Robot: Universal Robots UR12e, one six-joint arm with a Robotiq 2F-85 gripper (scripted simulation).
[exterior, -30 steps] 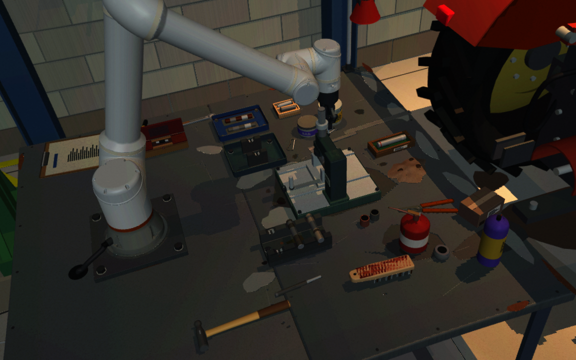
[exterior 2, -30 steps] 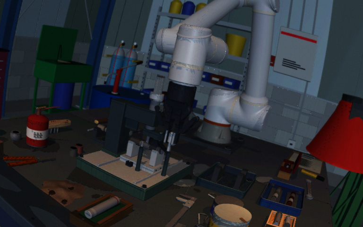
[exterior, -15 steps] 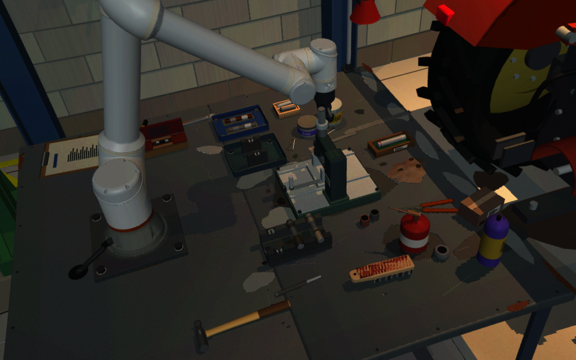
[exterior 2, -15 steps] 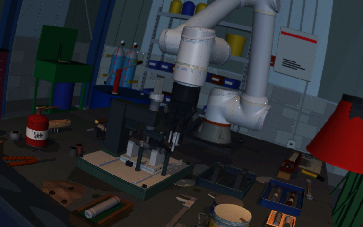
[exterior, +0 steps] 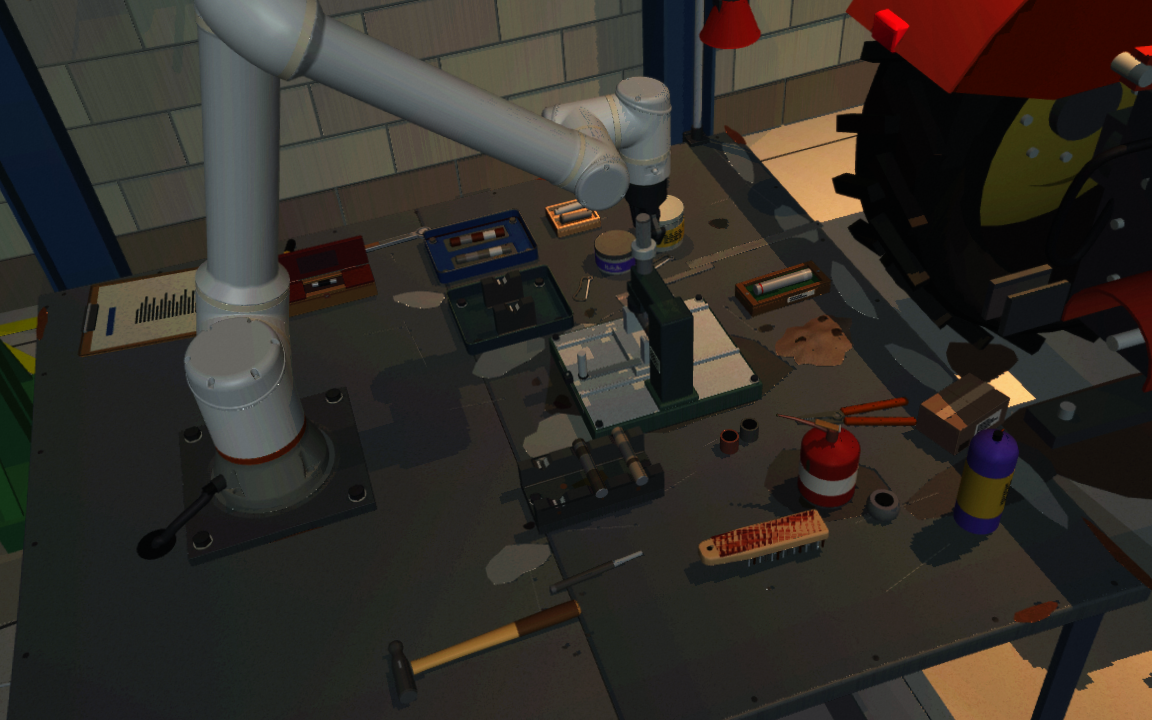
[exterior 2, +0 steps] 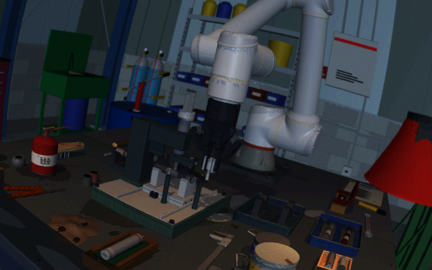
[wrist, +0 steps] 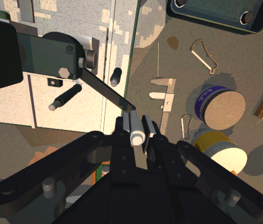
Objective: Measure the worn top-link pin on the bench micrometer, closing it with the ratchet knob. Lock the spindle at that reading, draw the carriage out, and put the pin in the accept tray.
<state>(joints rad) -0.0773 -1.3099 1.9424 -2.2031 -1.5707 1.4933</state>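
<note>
The lock lever (wrist: 106, 91) sticks out from the dark micrometer frame (exterior: 665, 331), and its pale end knob (wrist: 136, 130) is clamped between the fingers of my closed gripper (wrist: 139, 126) (exterior 2: 209, 166). The worn pin (exterior 2: 175, 172) lies across the pale V-blocks on the carriage (exterior 2: 175, 190), under the spindle. The ratchet knob (exterior 2: 189, 100) stands upright on top of the frame. The carriage sits on the light base plate (exterior: 634, 363), with two dark handle posts (exterior 2: 181, 192) at its front. The dark green accept tray (exterior: 509, 307) (exterior 2: 268, 214) lies beside the base, apart from it.
Behind the bench stands a brick wall. A blue tray with pins (exterior: 480, 244), an orange box (exterior: 573, 217) and two tins (wrist: 219, 107) (wrist: 219, 151) lie near the gripper. A caliper (wrist: 165, 102) lies on the bench below it.
</note>
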